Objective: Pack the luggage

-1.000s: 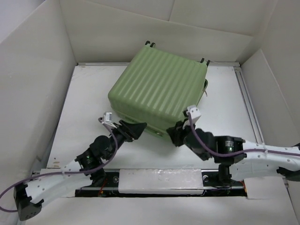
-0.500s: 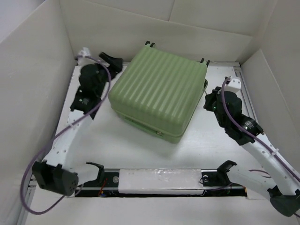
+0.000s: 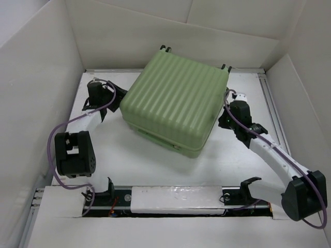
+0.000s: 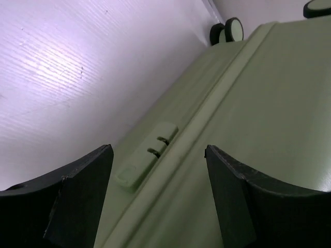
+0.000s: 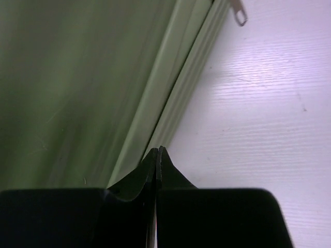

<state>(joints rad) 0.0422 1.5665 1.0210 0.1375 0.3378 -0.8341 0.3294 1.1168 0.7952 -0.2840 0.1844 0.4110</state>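
Pale green, hard and ribbed in long parallel grooves: the luggage (image 3: 176,106), closed and lying flat, turned a little askew, in the upper centre of the top view. Rounded corners, with small dark wheels (image 4: 227,32) at its far edge. In the left wrist view, a smooth green side with a raised seam and a small rectangular latch block (image 4: 147,160). At the top edge of the right wrist view, a thin metal zipper pull (image 5: 238,13) just beside the seam.

Underneath, a white table (image 3: 103,150), matte, with a fine linear grain. All around, tall white panel walls (image 3: 129,36), plain, folded at the corners.

At the left side of the luggage, the left gripper (image 3: 118,96), black fingers spread wide, grasping nothing. At the right side, the right gripper (image 3: 222,123), fingers clenched together with nothing between, tip just beside the seam.
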